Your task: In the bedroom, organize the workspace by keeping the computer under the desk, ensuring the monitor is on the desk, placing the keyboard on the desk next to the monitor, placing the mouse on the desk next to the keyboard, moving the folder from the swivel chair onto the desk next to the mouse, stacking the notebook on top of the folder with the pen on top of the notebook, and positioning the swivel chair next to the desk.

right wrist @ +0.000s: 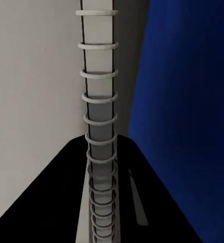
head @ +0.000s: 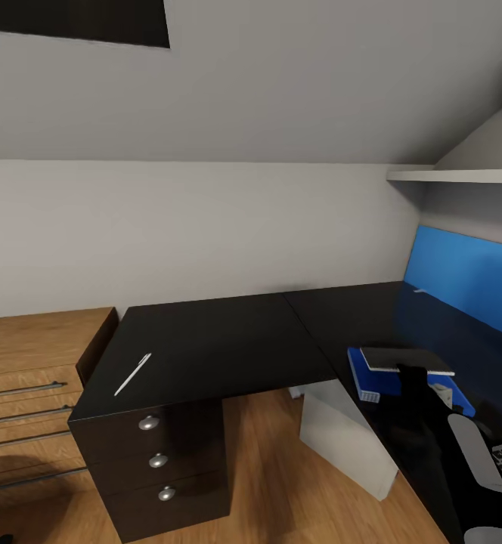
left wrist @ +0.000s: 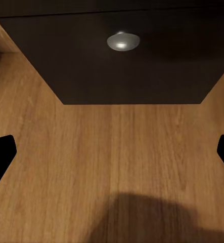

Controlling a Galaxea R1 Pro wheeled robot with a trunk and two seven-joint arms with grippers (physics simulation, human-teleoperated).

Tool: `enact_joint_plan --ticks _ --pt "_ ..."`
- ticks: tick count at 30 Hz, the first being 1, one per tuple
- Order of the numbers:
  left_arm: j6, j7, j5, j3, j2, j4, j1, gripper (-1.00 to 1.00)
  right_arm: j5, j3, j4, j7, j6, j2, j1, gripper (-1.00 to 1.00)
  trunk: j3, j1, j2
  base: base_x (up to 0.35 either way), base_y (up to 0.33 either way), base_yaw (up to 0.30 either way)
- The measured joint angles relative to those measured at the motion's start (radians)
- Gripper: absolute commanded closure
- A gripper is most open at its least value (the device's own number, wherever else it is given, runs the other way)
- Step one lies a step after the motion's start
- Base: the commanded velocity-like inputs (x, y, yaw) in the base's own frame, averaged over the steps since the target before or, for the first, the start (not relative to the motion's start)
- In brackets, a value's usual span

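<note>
Glossy black, the desk (head: 221, 340) shows three silver-knobbed drawers (head: 158, 460), all shut. One pen (head: 132, 374) lies above them. Across the corner, the right gripper (head: 411, 372) pinches the notebook (head: 406, 359) over the blue folder (head: 372, 378). Left gripper (left wrist: 112, 152) hangs wide open, empty, by a drawer.

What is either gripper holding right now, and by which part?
Right gripper pinches the notebook at its spiral-bound edge; left gripper holds nothing.

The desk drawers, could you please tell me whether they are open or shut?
Shut: all three drawers sit flush in the desk, knobs aligned.
</note>
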Motion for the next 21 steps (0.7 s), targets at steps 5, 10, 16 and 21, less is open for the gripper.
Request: enact_joint_plan --ticks 5,10,16,21 --pt "0.001 0.0 0.0 0.001 0.0 0.0 0.0 -1.0 0.0 -0.002 0.001 -0.014 0.0 -0.001 0.0 1.0 0.0 0.0 0.0 0.0 0.0 0.0" --pt "0.002 0.0 0.0 0.001 0.0 0.0 0.0 -1.0 -0.001 -0.003 0.001 -0.02 0.0 -0.002 0.0 1.0 0.0 0.0 0.0 0.0 0.0 0.0" --pt "0.002 0.0 0.0 0.001 0.0 0.0 0.0 -1.0 0.0 -0.002 0.001 -0.022 -0.001 -0.002 0.0 1.0 0.0 0.0 0.0 0.0 0.0 0.0" --pt "0.003 0.0 0.0 0.0 0.0 0.0 0.0 -1.0 -0.001 -0.001 0.001 -0.019 -0.002 -0.003 0.0 -1.0 0.0 0.0 0.0 0.0 0.0 0.0"
